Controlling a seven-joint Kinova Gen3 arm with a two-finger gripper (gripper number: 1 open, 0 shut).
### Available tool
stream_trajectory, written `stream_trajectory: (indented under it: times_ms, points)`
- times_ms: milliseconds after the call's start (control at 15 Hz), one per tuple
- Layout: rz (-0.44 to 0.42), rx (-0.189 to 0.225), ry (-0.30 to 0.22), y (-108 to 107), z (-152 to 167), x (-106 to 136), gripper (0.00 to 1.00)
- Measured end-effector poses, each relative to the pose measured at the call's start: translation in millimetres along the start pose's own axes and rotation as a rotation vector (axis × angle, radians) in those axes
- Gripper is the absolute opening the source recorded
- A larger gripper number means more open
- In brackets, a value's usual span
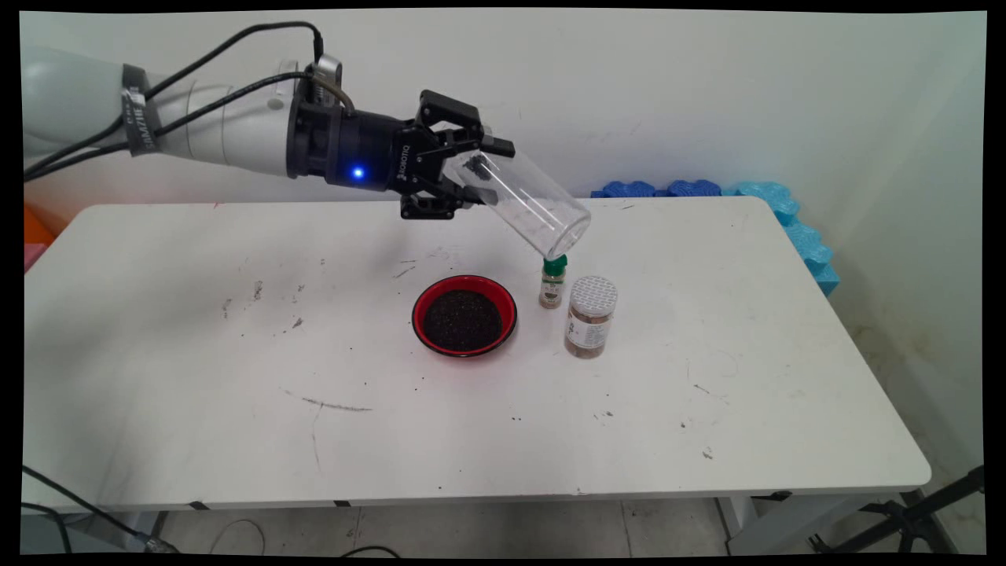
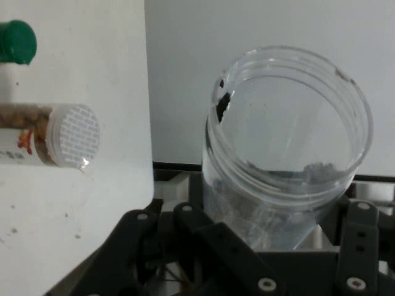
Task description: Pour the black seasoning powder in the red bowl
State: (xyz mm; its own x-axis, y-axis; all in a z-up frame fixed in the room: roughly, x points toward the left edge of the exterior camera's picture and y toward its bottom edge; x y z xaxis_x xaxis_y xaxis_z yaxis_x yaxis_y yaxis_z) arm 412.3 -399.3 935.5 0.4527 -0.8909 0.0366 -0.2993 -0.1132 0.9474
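My gripper is shut on a clear plastic jar, held in the air above the table's far half. The jar is tilted, its open mouth pointing up and to the left, with only a few dark specks left inside. Below and left of the jar's base a red bowl sits on the table, filled with dark grains. A small bottle with a green cap stands just under the jar's base. Next to it stands a wider jar with a white lid.
The white table carries scuff marks and scattered dark grains. Blue foam pieces lie along its far right edge by the wall. In the hand view the white-lidded jar and the green cap show at the left.
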Motion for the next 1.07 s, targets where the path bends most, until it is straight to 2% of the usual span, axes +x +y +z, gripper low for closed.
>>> stream_trajectory:
  times_ms: [600,1067]
  points:
    - [0.286,0.020,-0.047,8,-3,-8,0.00]
    - [0.457,0.045,-0.079,7,-4,-11,0.00]
